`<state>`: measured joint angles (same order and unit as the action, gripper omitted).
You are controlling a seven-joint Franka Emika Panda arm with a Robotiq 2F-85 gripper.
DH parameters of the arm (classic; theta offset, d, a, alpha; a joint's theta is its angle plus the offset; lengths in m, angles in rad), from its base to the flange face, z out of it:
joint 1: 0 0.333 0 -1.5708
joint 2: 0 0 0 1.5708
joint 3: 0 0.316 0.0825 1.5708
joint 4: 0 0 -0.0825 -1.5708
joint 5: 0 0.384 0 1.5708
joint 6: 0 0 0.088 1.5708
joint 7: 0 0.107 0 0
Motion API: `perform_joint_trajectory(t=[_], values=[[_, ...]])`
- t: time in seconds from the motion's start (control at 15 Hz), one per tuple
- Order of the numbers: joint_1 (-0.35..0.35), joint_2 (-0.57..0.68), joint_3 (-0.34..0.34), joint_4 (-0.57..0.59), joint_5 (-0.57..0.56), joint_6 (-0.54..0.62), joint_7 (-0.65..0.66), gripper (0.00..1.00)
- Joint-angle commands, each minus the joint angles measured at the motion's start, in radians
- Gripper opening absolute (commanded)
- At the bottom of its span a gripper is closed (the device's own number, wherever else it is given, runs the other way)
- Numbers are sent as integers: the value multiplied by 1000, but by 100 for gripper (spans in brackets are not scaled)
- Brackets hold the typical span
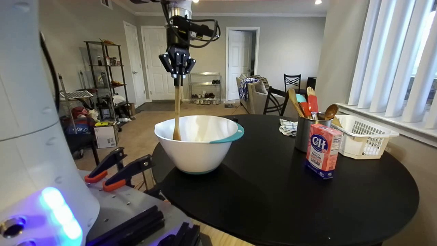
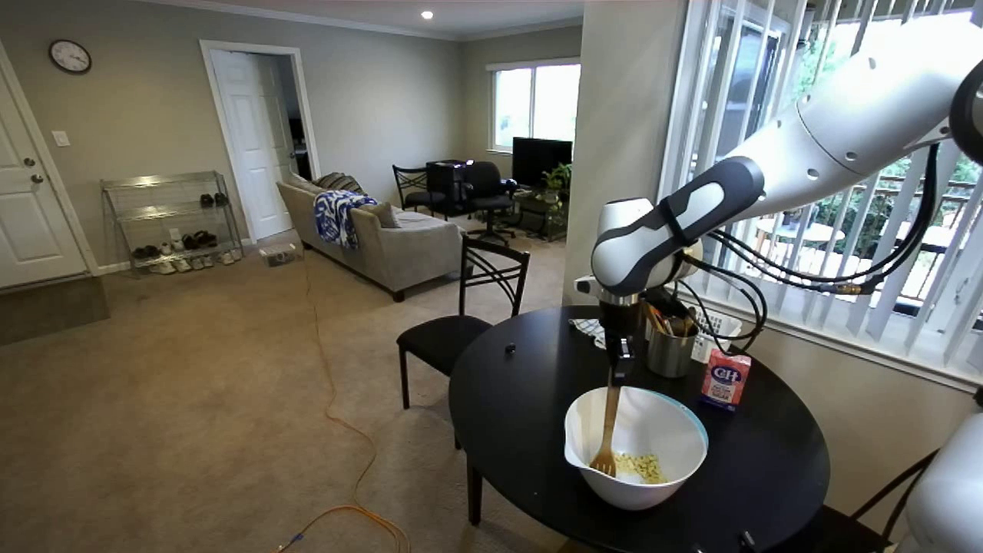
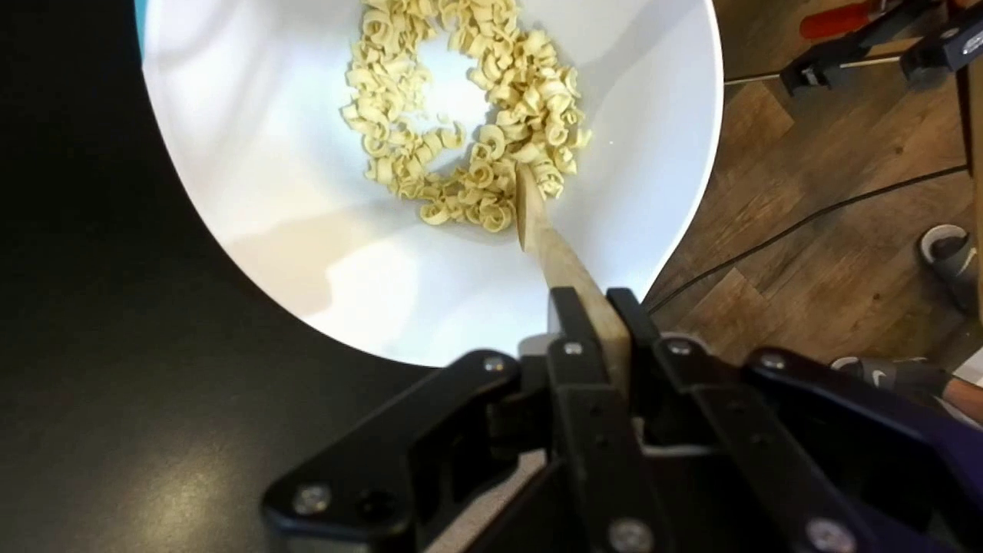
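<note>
One round black table (image 1: pixel 273 201) shows most of its top in both exterior views, only a dark margin in the wrist view. On it stands a teal-handled white mixing bowl (image 1: pixel 201 157). Well apart from the bowl come a white plastic basket (image 1: pixel 353 146), a metal utensil holder (image 1: pixel 303 131) and an upright box of C&H sugar (image 1: pixel 322 152), seen in the exterior views alone. The jaws are clamped on the upper handle of a wooden fork (image 2: pixel 610 418), whose head is down in the bowl; its tines (image 2: pixel 604 465) can be made out in an exterior view, while the wrist view has the head nearly edge-on. Curled pasta pieces (image 3: pixel 530 100) ring the bowl's pale centre in the wrist view; in an exterior view the near wall (image 1: pixel 191 157) hides them.
</note>
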<state>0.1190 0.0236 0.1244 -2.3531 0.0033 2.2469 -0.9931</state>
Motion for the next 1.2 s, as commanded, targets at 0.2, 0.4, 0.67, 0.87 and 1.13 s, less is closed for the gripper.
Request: perform_joint_trajectory(t=[0.2, 0.4, 0.67, 0.87, 1.13], values=[[6, 9, 5, 27, -131, 59, 29, 3], [2, 21, 1, 29, -199, 84, 50, 3], [-2, 65, -6, 37, -238, 120, 69, 3], [-1, 105, -13, 58, -290, 144, 107, 3], [-7, 121, -25, 82, -336, 143, 162, 3]])
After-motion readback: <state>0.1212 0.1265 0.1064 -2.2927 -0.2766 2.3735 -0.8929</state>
